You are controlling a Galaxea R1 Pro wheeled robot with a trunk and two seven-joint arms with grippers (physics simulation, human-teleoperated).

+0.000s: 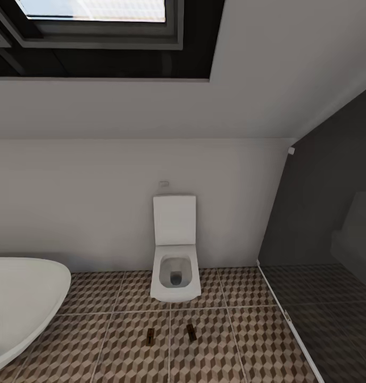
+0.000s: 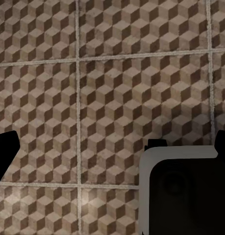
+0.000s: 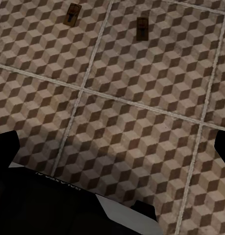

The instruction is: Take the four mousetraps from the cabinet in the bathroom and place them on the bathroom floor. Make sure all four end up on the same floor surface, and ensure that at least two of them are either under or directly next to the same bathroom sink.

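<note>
Two mousetraps (image 1: pixel 150 335) (image 1: pixel 191 332) lie flat on the bathroom floor (image 1: pixel 119 351), a short way in front of the toilet and about a hand's width apart. The right wrist view shows the same pair of mousetraps (image 3: pixel 73 13) (image 3: pixel 142 27) on the cube-pattern tiles, well beyond my right gripper (image 3: pixel 114 147). That gripper is open, its dark fingers (image 3: pixel 4 147) at the picture's two sides with nothing between them. My left gripper (image 2: pixel 114 147) is open too, over bare tiles (image 2: pixel 117 88). The cabinet and the sink are out of view.
A white square toilet (image 1: pixel 175 266) stands against the back wall. The white oval bathtub (image 1: pixel 18 303) curves in at the left. A dark glass partition (image 1: pixel 316 255) closes off the right side. Part of my own white-and-dark body (image 2: pixel 186 196) shows in the left wrist view.
</note>
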